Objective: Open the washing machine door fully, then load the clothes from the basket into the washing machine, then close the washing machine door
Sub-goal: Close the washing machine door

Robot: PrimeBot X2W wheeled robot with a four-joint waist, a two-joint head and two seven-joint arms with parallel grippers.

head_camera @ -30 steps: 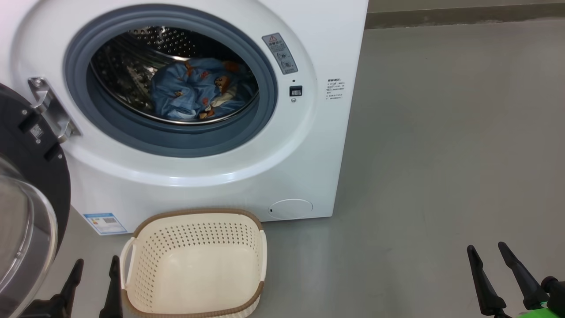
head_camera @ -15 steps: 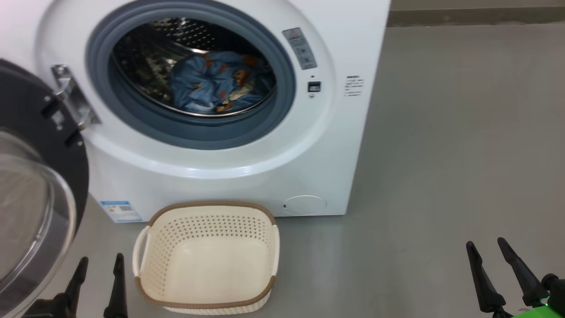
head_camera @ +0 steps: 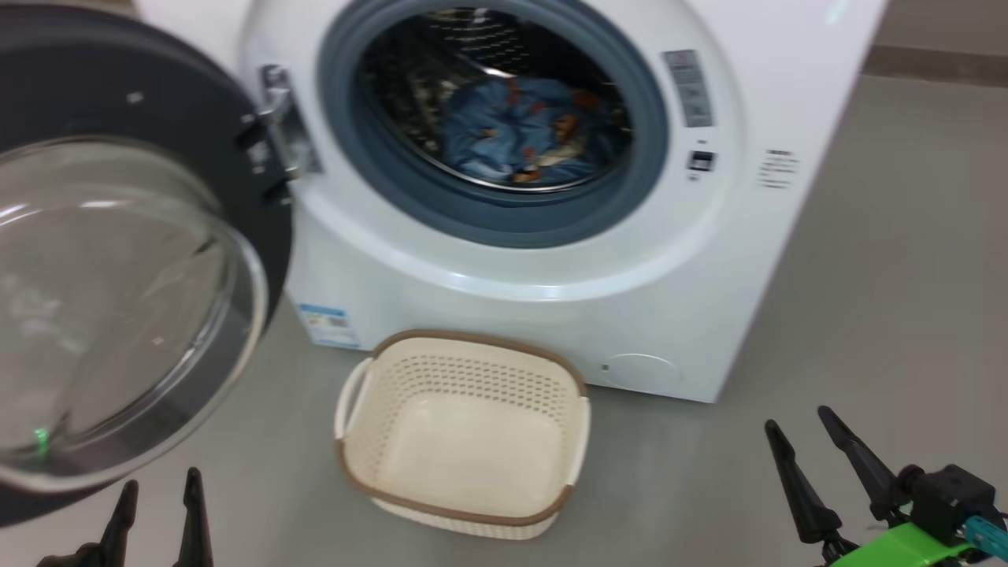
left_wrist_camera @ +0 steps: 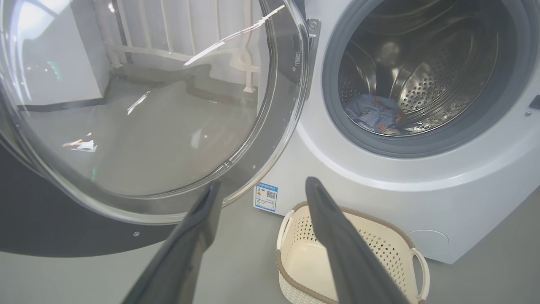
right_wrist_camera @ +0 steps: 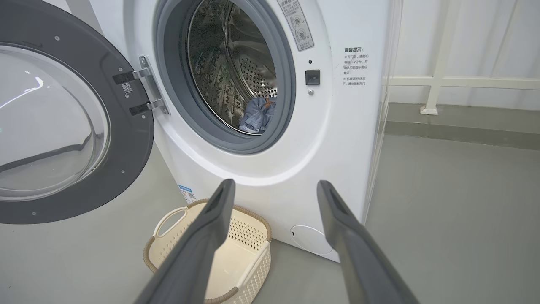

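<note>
Clothes (head_camera: 524,138) loaded, only the door (head_camera: 197,102) left to shut
The head view has swung left onto the wide-open door; clothes lie in the washing machine (head_camera: 551,268), the basket (head_camera: 472,337) before it bare; left gripper (head_camera: 161,479) and right gripper (head_camera: 798,418) hover spread, empty

– White washing machine (head_camera: 551,315), grey ring (head_camera: 504,224), and a shiny steel drum (right_wrist_camera: 253,71) dotted all over with holes.
– The washing machine door (head_camera: 118,276) has a glossy black rim and clear glass.
– The clothes (head_camera: 504,134) look light blue with orange prints, plus a bit of cream.
– The basket (head_camera: 465,370) is cream with rows of small holes, a brown woven-look rim and white handles (head_camera: 347,398). The label sticker (head_camera: 327,323) is blue and the floor (head_camera: 906,315) is grey.
</note>
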